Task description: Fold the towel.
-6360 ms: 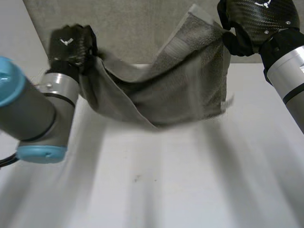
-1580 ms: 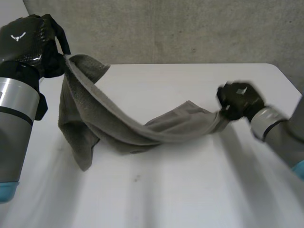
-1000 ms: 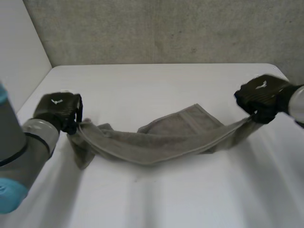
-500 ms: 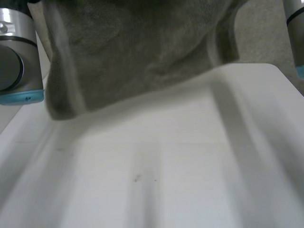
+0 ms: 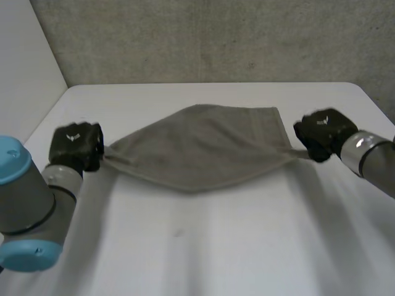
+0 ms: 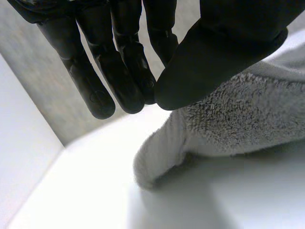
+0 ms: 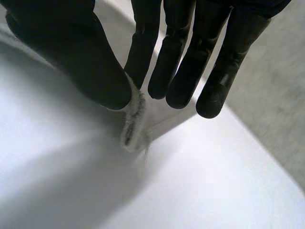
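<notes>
A grey-brown towel [image 5: 200, 148] is stretched over the middle of the white table [image 5: 203, 246], held between both hands. My left hand [image 5: 75, 145] pinches the towel's left corner; its thumb [image 6: 224, 52] presses the fluffy cloth [image 6: 238, 119] against the fingers [image 6: 119, 71]. My right hand [image 5: 322, 134] pinches the right corner, a thin tuft of towel [image 7: 133, 119] caught between thumb [image 7: 76, 52] and fingers [image 7: 176, 62]. The towel's near edge sags to a point toward me.
A rough grey wall [image 5: 216, 37] runs behind the table's far edge. A white panel [image 5: 24, 74] stands at the left. Bare tabletop lies in front of the towel.
Half a second ago the towel hung raised high in front of the camera. Both hands have come down and apart, and the towel now sags between them over the table.
</notes>
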Robot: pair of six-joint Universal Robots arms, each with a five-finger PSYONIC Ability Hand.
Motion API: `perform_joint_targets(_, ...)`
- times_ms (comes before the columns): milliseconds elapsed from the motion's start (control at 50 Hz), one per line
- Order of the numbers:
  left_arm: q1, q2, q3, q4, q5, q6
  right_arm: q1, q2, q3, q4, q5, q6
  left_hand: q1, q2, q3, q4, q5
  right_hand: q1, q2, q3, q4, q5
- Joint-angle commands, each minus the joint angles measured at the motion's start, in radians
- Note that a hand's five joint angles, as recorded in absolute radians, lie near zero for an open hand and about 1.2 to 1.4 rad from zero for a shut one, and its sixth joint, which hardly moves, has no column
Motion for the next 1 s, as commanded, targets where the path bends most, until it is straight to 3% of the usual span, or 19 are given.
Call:
perform_joint_targets(20,-0.047,0.002,-0.003,-0.126,0.005,-0.003,-0.03,0.0,0.098,-0.029,-0.02,-0.034,0.208,0.178,0.179,0.179,0.184,0.341,0.224,0.207,0.199,0.297)
perform_joint_targets(60,-0.069,0.011,-0.002,-0.168,0.008,0.0,-0.041,0.0,0.145,-0.061,-0.044,-0.032,-0.057,-0.087,-0.086,-0.086,-0.081,0.341,0.224,0.207,0.199,0.297)
perform_joint_targets(80,-0.069,0.011,-0.002,-0.168,0.008,0.0,-0.041,0.0,0.145,-0.062,-0.044,-0.032,-0.059,-0.089,-0.088,-0.088,-0.082,0.341,0.224,0.207,0.199,0.297)
perform_joint_targets(120,-0.084,0.021,0.006,-0.177,0.009,0.004,-0.05,0.0,0.176,-0.089,-0.061,-0.032,-0.503,-0.533,-0.532,-0.532,-0.526,0.341,0.224,0.207,0.199,0.297)
perform_joint_targets(180,-0.086,0.054,0.016,-0.175,0.009,0.01,-0.052,0.0,0.19,-0.103,-0.064,-0.032,-0.672,-0.702,-0.701,-0.701,-0.696,0.341,0.224,0.207,0.199,0.297)
perform_joint_targets(300,-0.08,0.082,0.04,-0.172,0.047,0.021,-0.052,0.0,0.193,-0.106,-0.066,-0.032,-0.684,-0.714,-0.713,-0.713,-0.708,0.341,0.224,0.207,0.199,0.297)
perform_joint_targets(400,-0.077,0.082,0.05,-0.175,0.181,0.026,-0.055,0.001,0.2,-0.121,-0.064,-0.032,-0.676,-0.705,-0.704,-0.704,-0.699,0.341,0.224,0.207,0.199,0.297)
perform_joint_targets(460,-0.08,0.067,0.047,-0.175,0.216,0.026,-0.055,0.001,0.207,-0.131,-0.066,-0.032,-0.676,-0.705,-0.704,-0.704,-0.699,0.341,0.224,0.207,0.199,0.297)
perform_joint_targets(700,-0.08,-0.11,0.072,-0.128,0.221,0.038,-0.065,-0.003,0.211,-0.135,-0.066,-0.034,-0.682,-0.711,-0.71,-0.71,-0.705,0.341,0.224,0.207,0.199,0.297)
perform_joint_targets(880,-0.044,-0.214,0.089,-0.004,0.219,0.183,-0.082,-0.006,0.216,-0.135,-0.066,-0.035,-0.673,-0.703,-0.701,-0.701,-0.696,0.341,0.224,0.207,0.199,0.297)
perform_joint_targets(1000,-0.044,-0.216,0.096,-0.016,0.227,0.253,-0.085,-0.006,0.219,-0.137,-0.066,-0.035,-0.544,-0.573,-0.572,-0.572,-0.567,0.341,0.224,0.207,0.199,0.297)
